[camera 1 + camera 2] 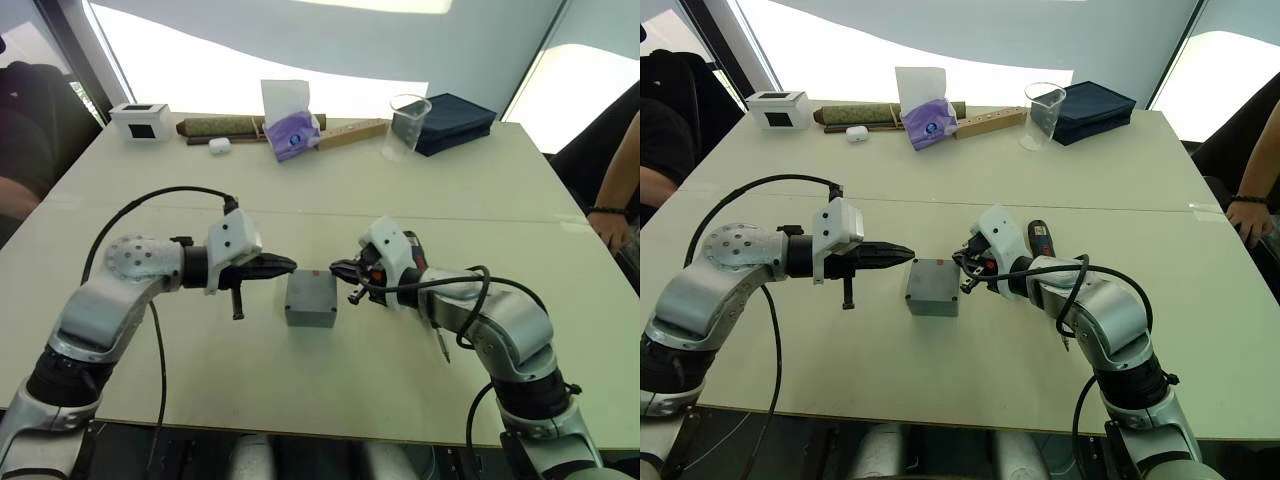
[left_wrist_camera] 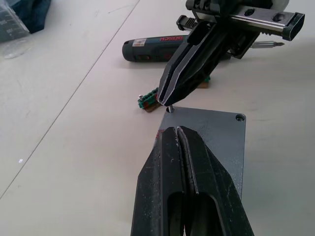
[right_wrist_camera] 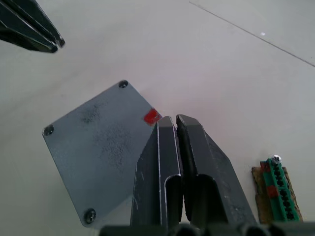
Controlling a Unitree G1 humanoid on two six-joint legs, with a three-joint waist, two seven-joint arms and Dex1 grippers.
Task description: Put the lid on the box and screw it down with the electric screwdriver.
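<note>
Lid (image 3: 101, 152) is sitting on the box (image 1: 311, 299) on the counter (image 1: 330, 370), between the closed, empty left end effector (image 1: 290, 265) and right end effector (image 1: 336, 268), whose tip is poising over a corner; electric screwdriver (image 2: 162, 49) is lying behind.

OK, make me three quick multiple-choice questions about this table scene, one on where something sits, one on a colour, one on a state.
1. Where does the electric screwdriver lie?
A. On the table behind the right gripper
B. Inside the beaker
C. On top of the lid

2. What colour is the small mark on the lid?
A. Blue
B. Red
C. Yellow

3. How does the lid sit?
A. Leaning against the white box
B. Held up in the left gripper
C. Lying flat on the box

Answers: 1 A, the left wrist view shows it lying on the table past the right gripper. 2 B, the right wrist view shows a red patch at the lid's edge. 3 C, it covers the box, with the left gripper shut beside it.
</note>
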